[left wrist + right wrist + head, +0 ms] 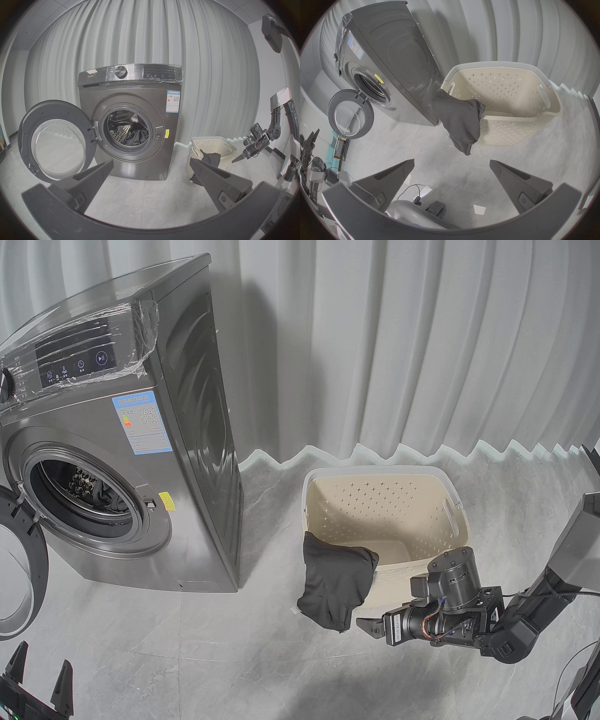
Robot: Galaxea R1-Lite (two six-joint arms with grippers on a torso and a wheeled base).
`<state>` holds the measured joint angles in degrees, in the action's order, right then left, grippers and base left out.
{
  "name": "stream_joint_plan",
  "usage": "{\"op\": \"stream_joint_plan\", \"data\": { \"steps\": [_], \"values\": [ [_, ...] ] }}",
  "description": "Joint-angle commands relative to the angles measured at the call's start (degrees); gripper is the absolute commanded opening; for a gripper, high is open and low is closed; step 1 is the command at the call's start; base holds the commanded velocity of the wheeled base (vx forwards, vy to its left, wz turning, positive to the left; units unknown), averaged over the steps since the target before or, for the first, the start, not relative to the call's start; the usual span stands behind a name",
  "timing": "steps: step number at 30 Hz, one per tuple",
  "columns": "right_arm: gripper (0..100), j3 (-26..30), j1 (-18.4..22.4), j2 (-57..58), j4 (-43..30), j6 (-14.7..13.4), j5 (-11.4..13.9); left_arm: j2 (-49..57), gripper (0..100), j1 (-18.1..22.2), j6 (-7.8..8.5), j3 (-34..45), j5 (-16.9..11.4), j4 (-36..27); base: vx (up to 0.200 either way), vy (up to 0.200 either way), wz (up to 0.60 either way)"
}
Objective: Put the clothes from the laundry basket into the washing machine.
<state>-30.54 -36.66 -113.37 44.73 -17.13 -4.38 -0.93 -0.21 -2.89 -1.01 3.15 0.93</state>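
A dark garment (336,587) was seen draped over the near-left rim of the laundry basket (387,474), the released right tool (451,162) held just near it, the left tool (151,162) likewise released before the open washing machine (187,427).

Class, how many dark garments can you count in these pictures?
2: one dark garment draped over the laundry basket rim, one bundle inside the washing machine drum; that bundle may hide more.
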Motion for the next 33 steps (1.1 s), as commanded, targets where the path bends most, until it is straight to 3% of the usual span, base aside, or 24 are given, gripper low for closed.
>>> {"op": "stream_joint_plan", "data": {
  "steps": [1, 8, 18, 26, 33],
  "values": [
    [100, -0.4, -0.1, -0.5, 0.1, 0.0, -0.1, 0.8, 100, 0.0, -0.01, 0.8, 0.0, 0.0, 0.000, 0.000, 0.00],
    [100, -2.9, 0.7, -5.1, 0.2, -0.9, -1.5, 0.8, 100, 0.0, -0.10, 0.8, 0.0, 0.0, 0.000, 0.000, 0.00],
    [100, -8.7, 0.8, -12.0, 2.9, -1.9, -1.6, 0.8, 100, 0.0, -0.10, 0.8, 0.0, 0.0, 0.000, 0.000, 0.00],
    [100, -17.0, 3.4, -18.3, 2.8, -1.8, -1.7, 0.8, 100, 0.0, -0.10, 0.8, 0.0, 0.1, 0.000, 0.000, 0.00],
    [100, -21.1, 4.3, -21.0, 2.2, -1.7, -1.7, 0.8, 100, 0.0, -0.10, 0.8, 0.0, 0.1, 0.000, 0.000, 0.00]
  ]
}}
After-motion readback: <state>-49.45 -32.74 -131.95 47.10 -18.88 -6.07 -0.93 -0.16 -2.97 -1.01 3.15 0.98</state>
